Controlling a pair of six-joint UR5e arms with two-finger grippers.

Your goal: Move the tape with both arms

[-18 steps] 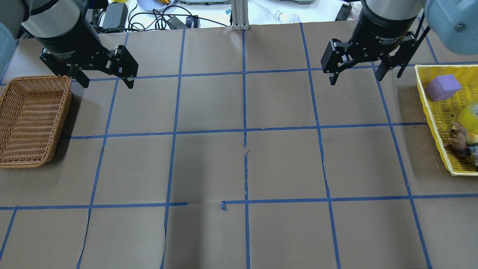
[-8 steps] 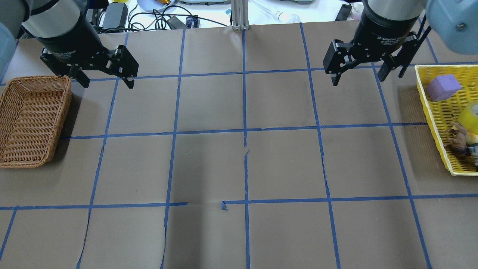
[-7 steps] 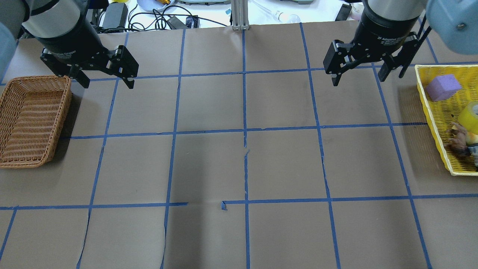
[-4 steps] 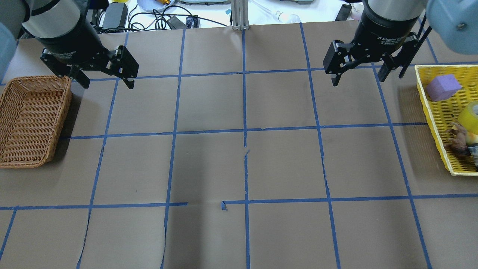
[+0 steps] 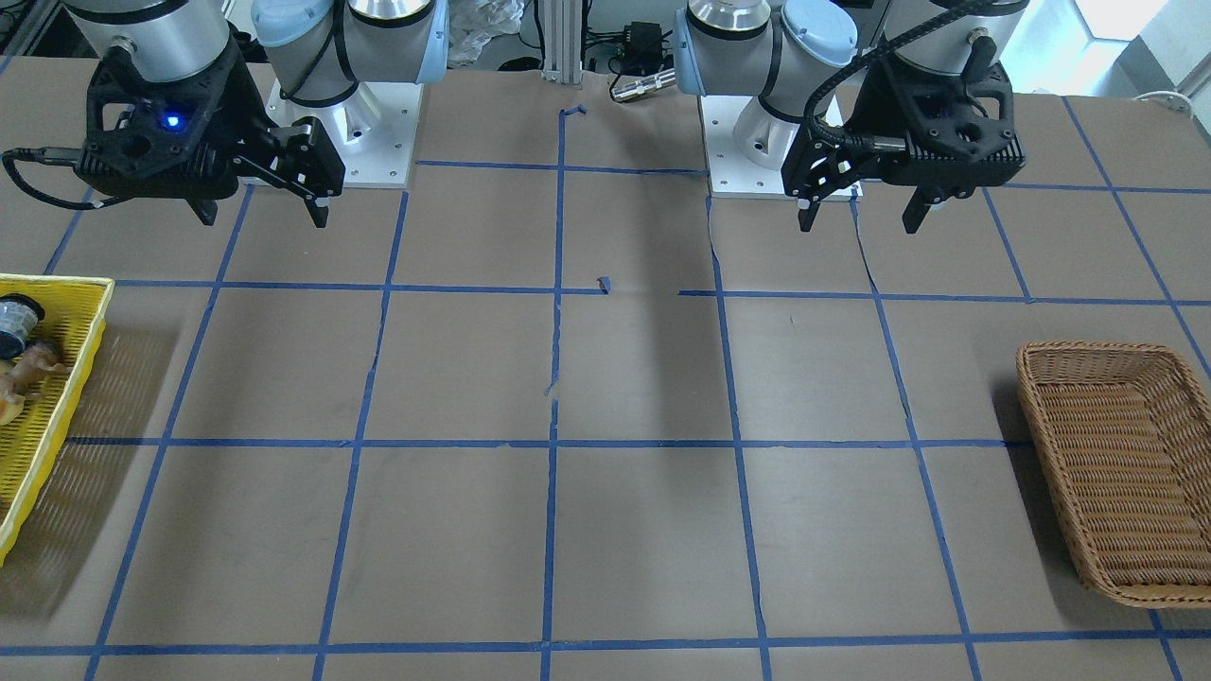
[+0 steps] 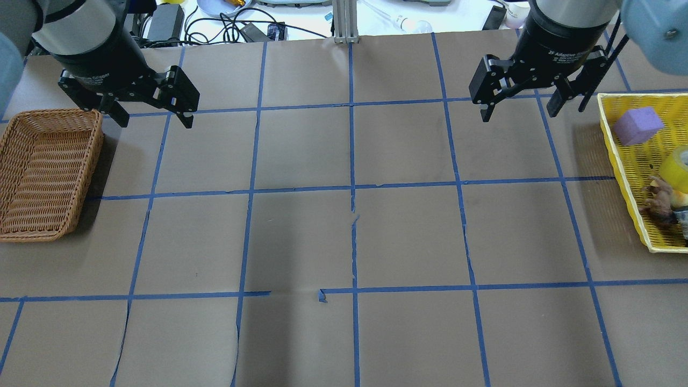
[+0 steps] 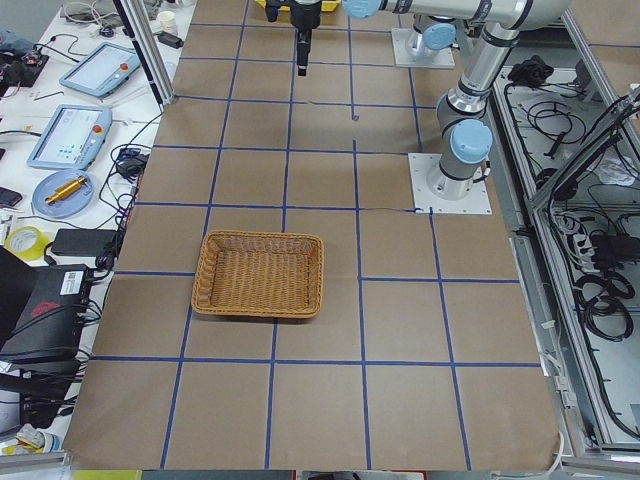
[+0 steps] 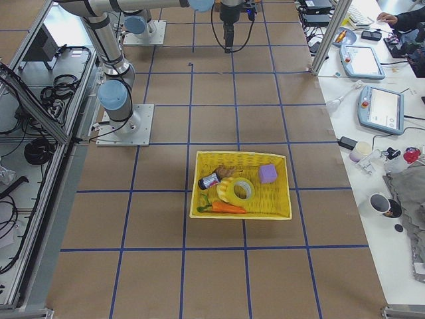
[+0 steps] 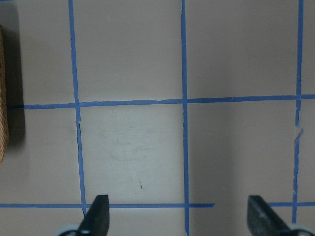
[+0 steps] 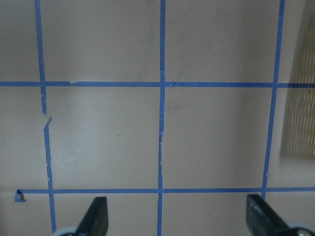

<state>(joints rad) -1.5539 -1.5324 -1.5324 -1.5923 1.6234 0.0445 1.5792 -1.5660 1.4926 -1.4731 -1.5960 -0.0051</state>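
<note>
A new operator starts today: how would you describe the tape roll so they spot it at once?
At the end of the table on the robot's right sits a yellow basket. Inside, between the purple block and the carrot, lies the tape: the only ring, translucent yellow with a hole.

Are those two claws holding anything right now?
No. The left gripper and right gripper are both open and empty; the tape lies in the yellow basket.

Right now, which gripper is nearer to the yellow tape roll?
Right. The right gripper hangs open just outside the yellow basket that holds the tape; the left gripper hangs far off, beside the wicker basket.
</note>
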